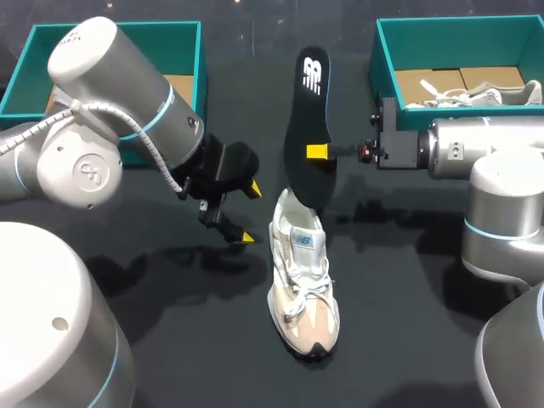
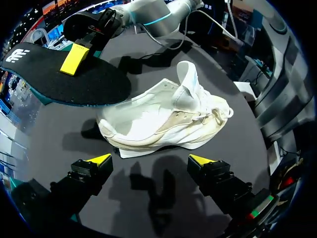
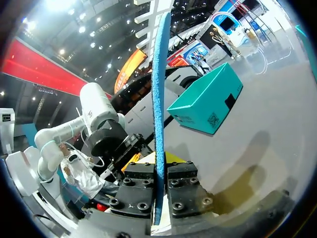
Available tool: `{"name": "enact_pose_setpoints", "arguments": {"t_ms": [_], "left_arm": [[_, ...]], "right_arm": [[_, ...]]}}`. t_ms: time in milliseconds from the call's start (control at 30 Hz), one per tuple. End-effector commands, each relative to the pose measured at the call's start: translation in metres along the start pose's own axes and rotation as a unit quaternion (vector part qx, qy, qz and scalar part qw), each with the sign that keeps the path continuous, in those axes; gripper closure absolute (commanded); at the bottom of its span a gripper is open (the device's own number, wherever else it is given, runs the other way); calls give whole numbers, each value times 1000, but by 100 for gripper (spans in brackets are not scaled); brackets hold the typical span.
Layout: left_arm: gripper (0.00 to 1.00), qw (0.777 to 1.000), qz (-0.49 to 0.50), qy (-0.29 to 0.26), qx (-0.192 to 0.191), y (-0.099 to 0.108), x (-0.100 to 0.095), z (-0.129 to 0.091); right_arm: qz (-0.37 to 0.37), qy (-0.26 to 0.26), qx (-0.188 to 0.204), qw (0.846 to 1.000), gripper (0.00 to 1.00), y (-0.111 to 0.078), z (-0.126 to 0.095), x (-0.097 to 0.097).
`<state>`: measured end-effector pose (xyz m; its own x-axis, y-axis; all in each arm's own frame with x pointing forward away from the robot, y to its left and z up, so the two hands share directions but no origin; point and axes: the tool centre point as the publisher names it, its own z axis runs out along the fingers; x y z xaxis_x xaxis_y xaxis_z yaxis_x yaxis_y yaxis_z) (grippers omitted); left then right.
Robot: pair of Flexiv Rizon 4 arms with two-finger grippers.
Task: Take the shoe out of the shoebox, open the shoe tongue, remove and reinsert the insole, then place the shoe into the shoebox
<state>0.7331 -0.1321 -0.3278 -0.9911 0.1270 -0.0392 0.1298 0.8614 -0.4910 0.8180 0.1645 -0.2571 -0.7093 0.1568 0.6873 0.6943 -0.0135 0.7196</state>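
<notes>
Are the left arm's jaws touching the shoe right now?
Apart. The left wrist view shows a strip of bare table between the shoe and both yellow fingertips of the open left jaws.

From high behind the robot, the head camera looks down over the black tabletop (image 1: 408, 280). The left wrist camera peers past the spread left gripper (image 2: 151, 159) at the white-and-beige laced sneaker (image 2: 168, 119) just ahead of its jaws. The right wrist camera looks close along the thin black foam insole (image 3: 158, 99), pinched between the jaws of the right gripper (image 3: 161, 171). All three views share that insole.
</notes>
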Motion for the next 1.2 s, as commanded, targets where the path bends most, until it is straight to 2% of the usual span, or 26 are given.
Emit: {"name": "enact_pose_setpoints", "arguments": {"t_ms": [33, 367, 1167, 1200], "left_arm": [[0, 1000, -3, 1, -6, -3, -5, 15], [0, 1000, -10, 1, -11, 0, -7, 25], [0, 1000, -18, 11, -8, 4, -13, 27], [0, 1000, -18, 11, -8, 4, -13, 27]], "right_arm": [[-1, -15, -4, 1000, 100, -2, 4, 6], [-8, -24, -5, 1000, 100, -7, 6, 11], [-18, -36, -5, 999, 100, -10, 9, 17], [-28, -27, -14, 999, 100, -10, 9, 16]]}}
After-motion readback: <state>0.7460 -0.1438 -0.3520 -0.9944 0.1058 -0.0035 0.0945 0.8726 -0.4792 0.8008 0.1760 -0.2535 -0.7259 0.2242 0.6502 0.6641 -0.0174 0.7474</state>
